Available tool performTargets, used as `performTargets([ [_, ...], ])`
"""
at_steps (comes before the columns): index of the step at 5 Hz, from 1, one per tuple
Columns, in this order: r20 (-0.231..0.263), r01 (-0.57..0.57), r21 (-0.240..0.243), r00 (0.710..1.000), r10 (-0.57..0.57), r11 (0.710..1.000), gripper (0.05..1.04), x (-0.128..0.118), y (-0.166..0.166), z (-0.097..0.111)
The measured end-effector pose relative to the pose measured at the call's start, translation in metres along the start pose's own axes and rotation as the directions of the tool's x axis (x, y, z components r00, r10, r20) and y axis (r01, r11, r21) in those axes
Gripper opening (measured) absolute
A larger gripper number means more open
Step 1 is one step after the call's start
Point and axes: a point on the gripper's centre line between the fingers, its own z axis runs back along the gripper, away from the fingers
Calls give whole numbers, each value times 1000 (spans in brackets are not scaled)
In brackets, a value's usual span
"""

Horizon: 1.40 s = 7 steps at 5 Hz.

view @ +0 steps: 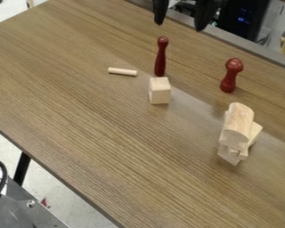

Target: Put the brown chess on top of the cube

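At the top edge of the camera view the black gripper (181, 23) hangs open, its two fingertips well apart and nothing between them. Below its left finger a slim, dark reddish-brown chess piece (160, 58) stands upright on the table. A pale wooden cube (160, 91) sits just in front of that piece. Farther right stands a shorter reddish-brown chess piece (230, 75) with a round head, also upright. The top of the cube is bare.
A small pale dowel (122, 71) lies left of the slim piece. Several pale wooden blocks, with a rounded block (239, 122) uppermost, are piled at the right. The wooden table (103, 133) has its front edge running diagonally at lower left.
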Motion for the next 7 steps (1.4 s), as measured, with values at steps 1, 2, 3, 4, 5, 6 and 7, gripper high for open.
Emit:
performTargets([
  [1, -24, 7, 21, 1000, -6, 1000, 999, -3, 0, -10],
  [2, -41, 28, 17, 999, -28, 999, 999, -7, -11, -19],
  [3, -20, 82, -16, 996, -83, 996, 999, -8, -30, -22],
  [4, -6, 107, -57, 994, -107, 993, 999, -2, -43, -18],
  [5, 7, 129, -97, 992, -129, 987, 999, -1, -58, -14],
  [6, -12, 138, -143, 990, -141, 980, 999, -1, -71, -19],
  [7, -41, 150, -178, 986, -160, 973, 999, -5, -83, -30],
])
